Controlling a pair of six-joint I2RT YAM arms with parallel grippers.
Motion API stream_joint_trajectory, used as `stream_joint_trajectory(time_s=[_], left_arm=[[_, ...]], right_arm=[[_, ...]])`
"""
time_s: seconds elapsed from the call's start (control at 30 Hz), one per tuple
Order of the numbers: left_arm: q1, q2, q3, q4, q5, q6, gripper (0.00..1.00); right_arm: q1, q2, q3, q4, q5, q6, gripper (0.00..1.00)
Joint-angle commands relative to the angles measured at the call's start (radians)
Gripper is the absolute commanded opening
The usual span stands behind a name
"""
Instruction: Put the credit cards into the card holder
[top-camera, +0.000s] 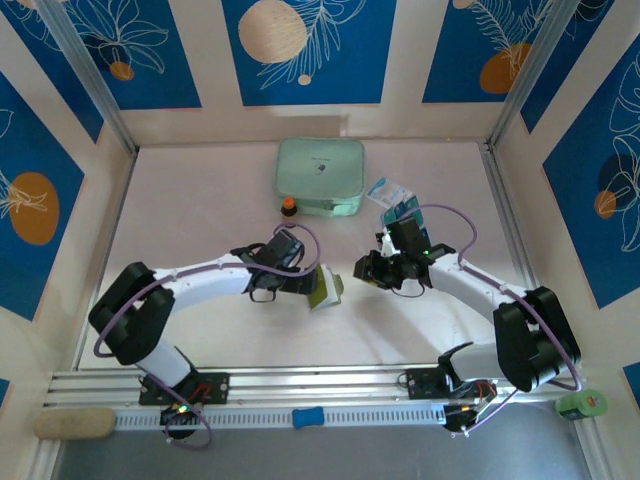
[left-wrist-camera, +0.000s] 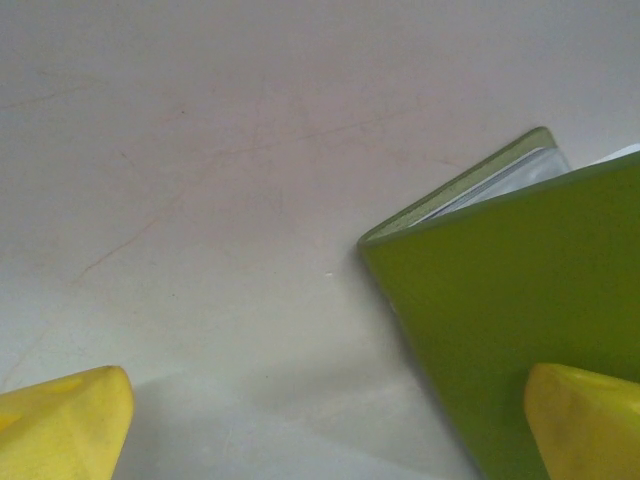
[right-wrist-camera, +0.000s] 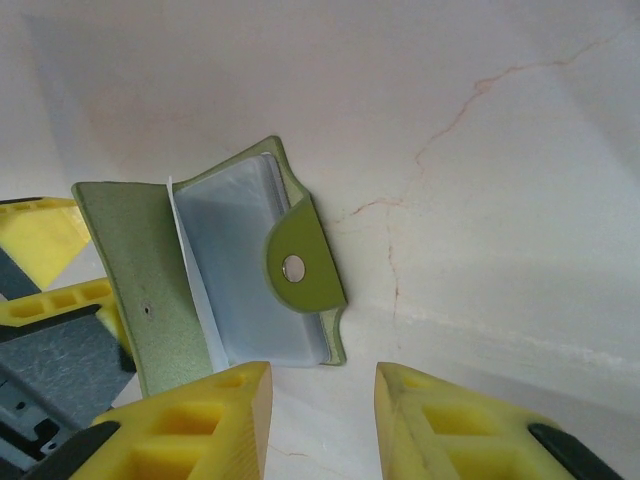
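The small olive-green square card holder (top-camera: 325, 288) lies open on the pale bench (top-camera: 200, 200), between the 2 arms and near the middle. In the right wrist view its clear plastic pockets (right-wrist-camera: 235, 270) face up, and the rounded strap tab with the silver snap stud (right-wrist-camera: 293, 266) folds over them.

The left claw (left-wrist-camera: 325, 430) stands wide open. 1 yellow finger (left-wrist-camera: 590, 420) sits against the holder's green cover, and the other is well apart over bare bench.

The right claw (right-wrist-camera: 322, 400) hovers just beside the holder's edge, its jaws partly apart with nothing between them.

The bright blue and teal credit cards (top-camera: 402, 211) lie further back by the right arm, beside a clear plastic packet with blue print (top-camera: 384, 189). Behind these sits a mint-green zip case (top-camera: 320, 177).
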Motion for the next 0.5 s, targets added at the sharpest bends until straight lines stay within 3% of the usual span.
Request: stream_joint_trajectory(time_s=[0.0, 0.47], left_arm=[[-0.01, 0.024, 0.02, -0.002, 0.001, 0.019, 1.0], [-0.061, 0.096, 0.085, -0.1, -0.09, 0.087, 1.0]], right_arm=[[0.009, 0.017, 0.012, -0.001, 0.001, -0.009, 0.33], [0.036, 0.09, 0.057, -0.002, -0.004, -0.034, 0.32]])
